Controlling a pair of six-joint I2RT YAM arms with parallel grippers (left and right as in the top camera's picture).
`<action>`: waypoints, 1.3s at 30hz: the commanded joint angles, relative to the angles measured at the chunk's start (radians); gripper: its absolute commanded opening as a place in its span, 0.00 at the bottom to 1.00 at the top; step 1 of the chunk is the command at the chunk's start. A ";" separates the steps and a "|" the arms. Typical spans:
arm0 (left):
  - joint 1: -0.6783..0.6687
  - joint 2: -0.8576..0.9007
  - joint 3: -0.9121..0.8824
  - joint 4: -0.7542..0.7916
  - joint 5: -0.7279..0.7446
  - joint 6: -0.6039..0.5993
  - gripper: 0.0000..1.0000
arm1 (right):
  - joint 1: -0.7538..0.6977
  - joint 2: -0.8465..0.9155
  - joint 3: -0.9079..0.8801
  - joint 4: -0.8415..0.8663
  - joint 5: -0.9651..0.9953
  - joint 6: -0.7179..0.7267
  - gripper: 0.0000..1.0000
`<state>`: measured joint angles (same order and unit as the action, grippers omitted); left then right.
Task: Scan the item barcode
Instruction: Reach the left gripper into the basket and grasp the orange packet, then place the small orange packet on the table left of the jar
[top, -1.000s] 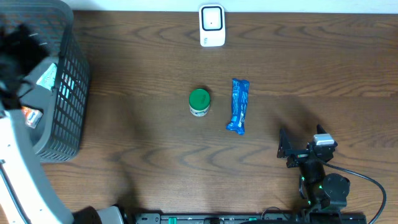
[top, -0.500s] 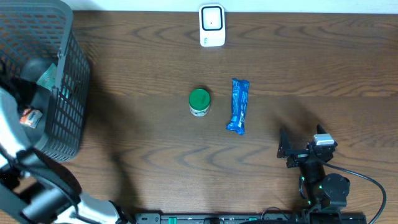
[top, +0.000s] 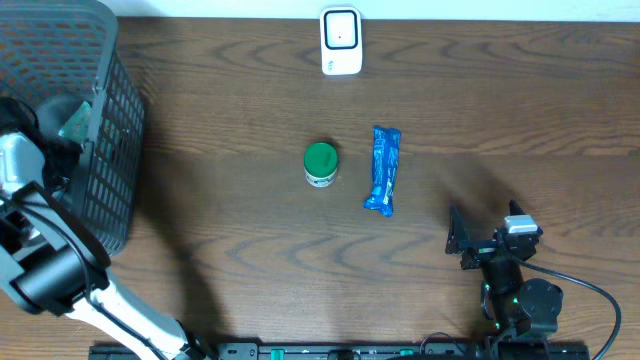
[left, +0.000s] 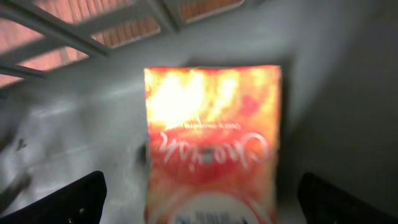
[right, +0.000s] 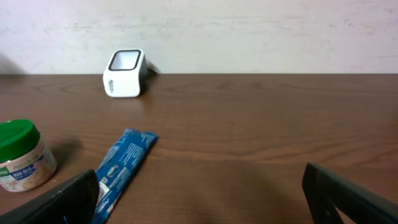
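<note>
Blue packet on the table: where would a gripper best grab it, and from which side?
The blue packet lies flat on the table, long and slim. So it is probably best taken across its narrow middle, coming straight down from above, with the jaws straddling its long edges.

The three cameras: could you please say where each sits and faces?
Overhead: above the table, looking straight down; left arm at basket, right arm near edge.
Left wrist: inside the basket, facing an orange packet; left fingertips in lower corners.
Right wrist: low over table, facing back wall; right fingertips likewise.
Shared: overhead and right wrist show scanner, jar, blue packet.
</note>
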<state>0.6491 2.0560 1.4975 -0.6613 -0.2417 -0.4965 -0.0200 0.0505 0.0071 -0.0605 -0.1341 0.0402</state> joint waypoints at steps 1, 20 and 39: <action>0.014 0.060 0.004 0.001 -0.048 0.010 0.98 | 0.009 -0.004 -0.002 -0.003 0.002 -0.012 0.99; 0.051 -0.427 0.008 -0.100 0.411 0.010 0.35 | 0.009 -0.004 -0.002 -0.003 0.002 -0.011 0.99; -0.871 -0.673 -0.077 -0.299 0.162 -0.127 0.36 | 0.009 -0.004 -0.002 -0.003 0.002 -0.011 0.99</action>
<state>-0.1719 1.3132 1.4853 -0.9268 0.1177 -0.4988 -0.0200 0.0505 0.0071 -0.0601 -0.1341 0.0402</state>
